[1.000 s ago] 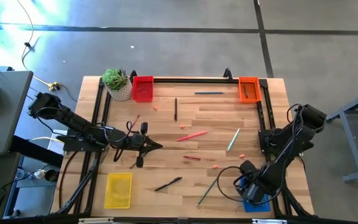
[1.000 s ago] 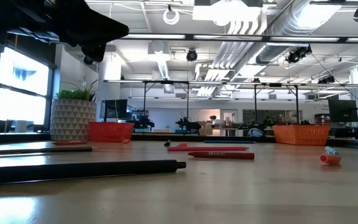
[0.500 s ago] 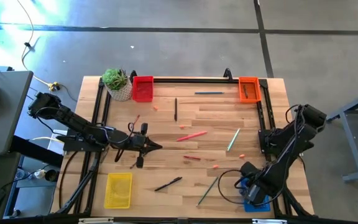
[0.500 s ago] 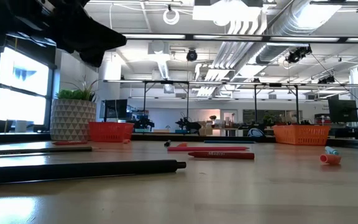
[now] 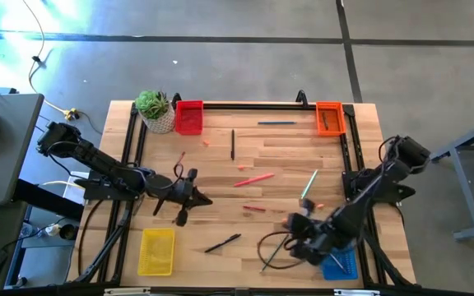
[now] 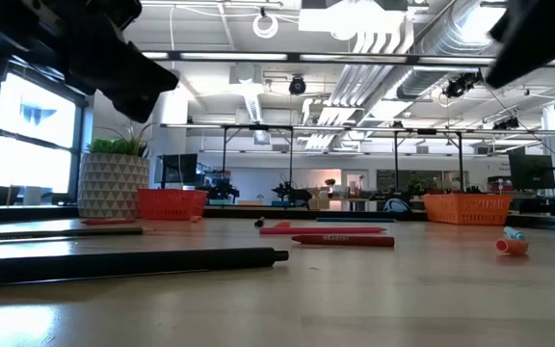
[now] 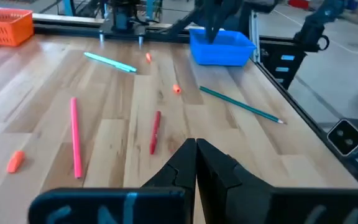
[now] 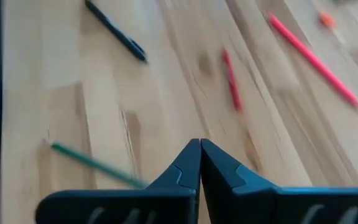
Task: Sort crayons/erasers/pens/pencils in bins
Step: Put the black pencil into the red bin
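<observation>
Both grippers are shut, holding nothing. My left gripper [image 5: 202, 200] [image 7: 196, 146] hovers over the table's left middle. My right gripper [image 5: 290, 222] [image 8: 200, 144] hangs slanting down over the near right, left of the blue bin [image 5: 341, 263]. Short orange erasers [image 5: 320, 205] [image 5: 243, 168] [image 7: 176, 89] lie flat and scattered on the wood. A red crayon [image 5: 254, 209] [image 8: 232, 79], a long pink stick [image 5: 254, 178], a teal pencil [image 5: 309, 184], a green pencil [image 5: 274, 253] and a black pen [image 5: 222, 242] also lie flat. The red bin [image 5: 189, 117], orange bin [image 5: 328, 117] and yellow bin [image 5: 156, 251] stand near the corners.
A white pot with a green plant [image 5: 155, 111] stands at the far left beside the red bin. Another black pen [image 5: 232, 144] and a blue pen [image 5: 276, 122] lie toward the far edge. A black frame [image 5: 262, 105] runs along the table's far and side edges.
My right gripper has left the blue bin and swung toward the table's left and middle, turning as it went; most of the move came in the last half second. My left gripper has tipped slightly downward in place. The things on the table have kept still.
</observation>
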